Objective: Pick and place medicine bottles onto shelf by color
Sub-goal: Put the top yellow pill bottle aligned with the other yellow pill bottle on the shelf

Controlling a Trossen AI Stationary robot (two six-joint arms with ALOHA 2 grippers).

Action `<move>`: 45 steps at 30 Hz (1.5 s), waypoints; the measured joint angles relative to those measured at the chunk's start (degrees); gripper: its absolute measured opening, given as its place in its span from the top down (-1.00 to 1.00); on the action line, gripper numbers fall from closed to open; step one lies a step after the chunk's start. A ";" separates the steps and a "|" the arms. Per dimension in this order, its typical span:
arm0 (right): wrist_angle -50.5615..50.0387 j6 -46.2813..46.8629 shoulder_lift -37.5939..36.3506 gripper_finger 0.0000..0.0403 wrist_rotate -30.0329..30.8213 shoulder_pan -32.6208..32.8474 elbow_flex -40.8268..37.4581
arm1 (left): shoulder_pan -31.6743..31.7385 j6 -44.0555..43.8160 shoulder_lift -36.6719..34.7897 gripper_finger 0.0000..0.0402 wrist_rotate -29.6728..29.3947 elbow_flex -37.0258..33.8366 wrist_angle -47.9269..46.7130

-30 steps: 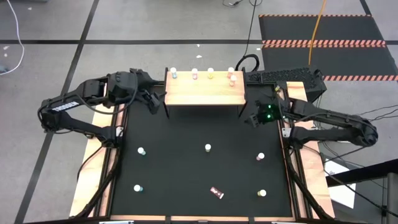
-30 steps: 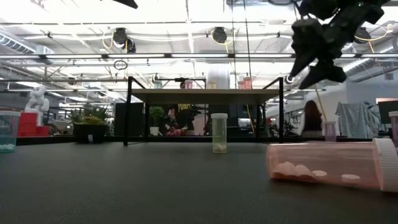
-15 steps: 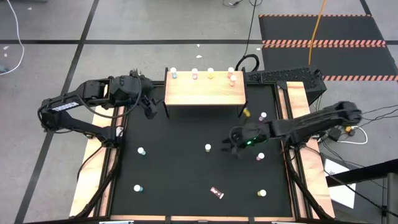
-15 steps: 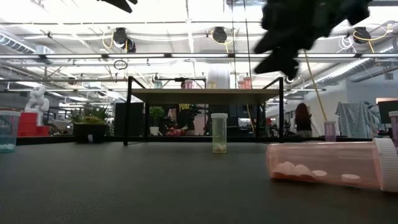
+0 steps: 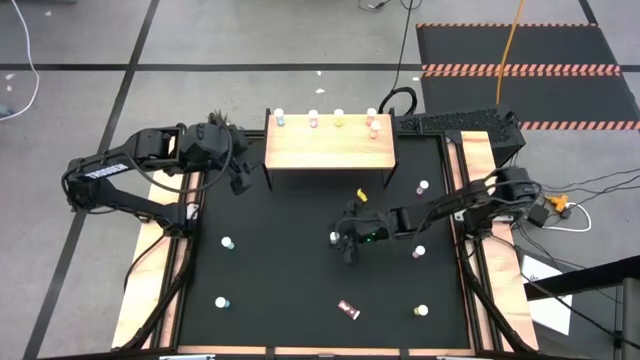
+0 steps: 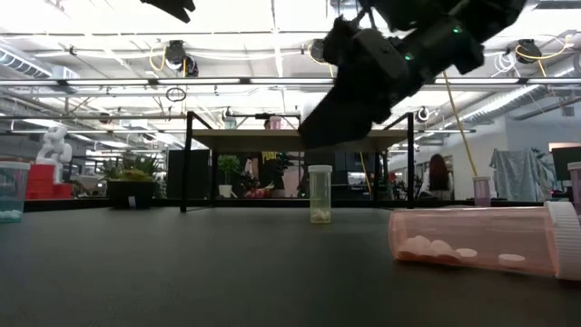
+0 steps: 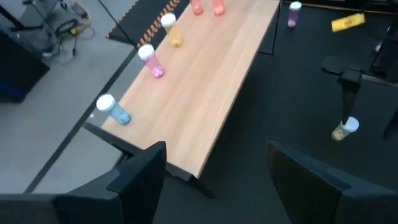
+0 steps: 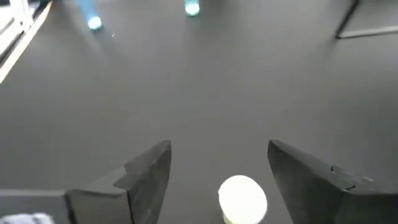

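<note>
High view: the right gripper (image 5: 345, 240) hangs over the mat centre, just beside a yellowish bottle (image 5: 334, 237); the left gripper (image 5: 238, 172) waits by the shelf (image 5: 329, 148) — five bottles stand along its far edge.
Low view: the bottle (image 6: 320, 194) stands upright before the shelf; a pink bottle (image 6: 481, 239) lies on its side.
Right wrist view: fingers (image 8: 146, 171) spread wide, the bottle's cap (image 8: 242, 196) between them, untouched.
Left wrist view: fingers (image 7: 140, 177) wide apart, holding nothing.

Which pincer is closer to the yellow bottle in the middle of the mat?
Right. The right pincer hangs open just above the yellow bottle; the left pincer waits open by the shelf's left end.
</note>
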 joint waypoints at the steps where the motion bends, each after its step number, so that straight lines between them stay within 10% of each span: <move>1: -0.96 -0.79 0.92 -0.35 0.08 0.00 0.97 | -0.01 -0.62 0.00 -0.36 0.02 0.00 -0.46; 45: -10.87 -4.98 2.08 0.38 -3.08 -2.99 2.58 | -0.01 -9.06 0.00 -0.36 -0.04 0.00 -4.37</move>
